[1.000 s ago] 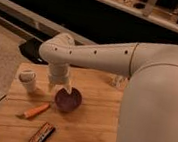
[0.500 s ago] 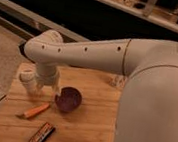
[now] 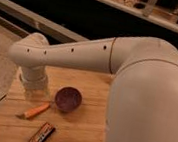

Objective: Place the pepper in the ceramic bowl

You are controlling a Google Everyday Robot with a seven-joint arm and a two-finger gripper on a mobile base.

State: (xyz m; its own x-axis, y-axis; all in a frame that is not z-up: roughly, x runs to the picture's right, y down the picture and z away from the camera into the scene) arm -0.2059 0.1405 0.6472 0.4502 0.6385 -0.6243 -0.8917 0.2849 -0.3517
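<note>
Arm [image 3: 80,54] reaches fwd; wrist [image 3: 33,77] bent down; gripper [image 3: 38,95] hangs below it.

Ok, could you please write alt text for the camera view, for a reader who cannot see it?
A white robot arm reaches across a wooden table, its gripper raised high near the orange pepper, which lies next to the empty purple bowl. A dark candy bar lies in front.

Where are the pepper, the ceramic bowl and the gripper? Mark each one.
pepper [image 3: 36,111], camera view, middle of its orange body.
ceramic bowl [image 3: 70,90], camera view, its far rim.
gripper [image 3: 37,93], camera view, pale lower end, left of the bowl.
</note>
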